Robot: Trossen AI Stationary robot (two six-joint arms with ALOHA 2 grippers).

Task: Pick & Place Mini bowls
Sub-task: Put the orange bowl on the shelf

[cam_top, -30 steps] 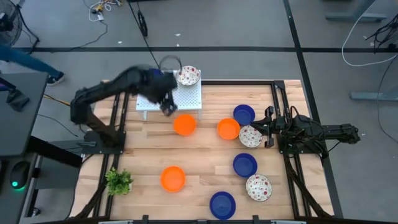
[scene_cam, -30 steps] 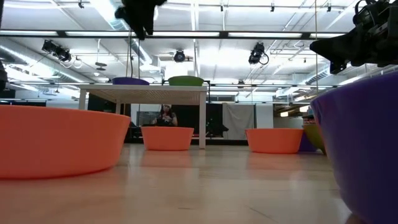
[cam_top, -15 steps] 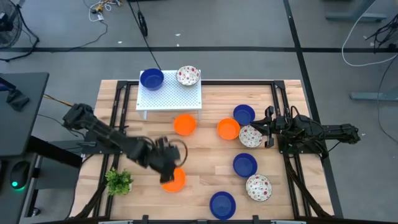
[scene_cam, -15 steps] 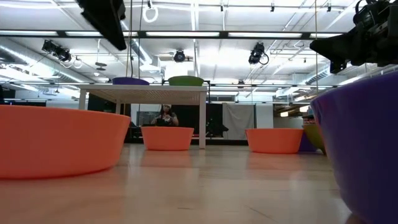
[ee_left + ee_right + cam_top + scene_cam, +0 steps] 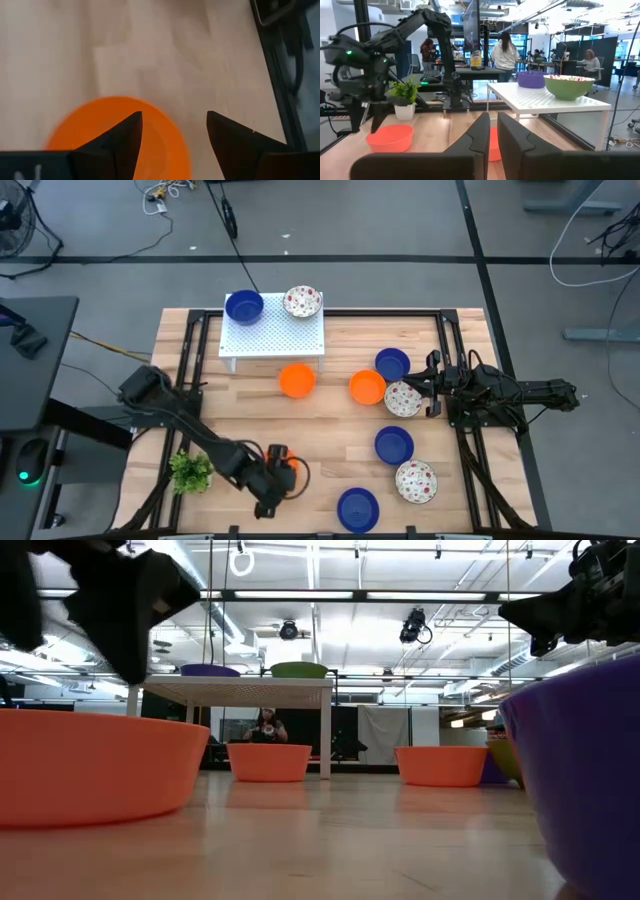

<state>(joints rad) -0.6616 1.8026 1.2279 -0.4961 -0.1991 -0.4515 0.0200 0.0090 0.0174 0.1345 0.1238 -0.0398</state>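
My left gripper [image 5: 275,482] is open and hovers just above the near orange bowl [image 5: 287,468]. In the left wrist view one finger stands over the orange bowl [image 5: 120,135] and the other stands outside its rim. The low view shows this gripper [image 5: 120,630] above the bowl [image 5: 90,765], not touching it. A blue bowl [image 5: 244,306] and a speckled bowl [image 5: 303,302] sit on the white rack [image 5: 272,338]. My right gripper [image 5: 432,385] is shut and waits at the table's right side, next to a speckled bowl [image 5: 402,398].
Two orange bowls [image 5: 296,380] [image 5: 367,387] lie in front of the rack. Blue bowls [image 5: 392,364] [image 5: 394,445] [image 5: 357,509] and a speckled bowl [image 5: 416,480] lie right of centre. A small green plant [image 5: 190,470] stands just left of my left gripper.
My left arm has swung from the rack at the far edge toward the near edge and has come down over the near orange bowl. The blue bowl, which the arm hid a second ago, now sits uncovered on the rack.
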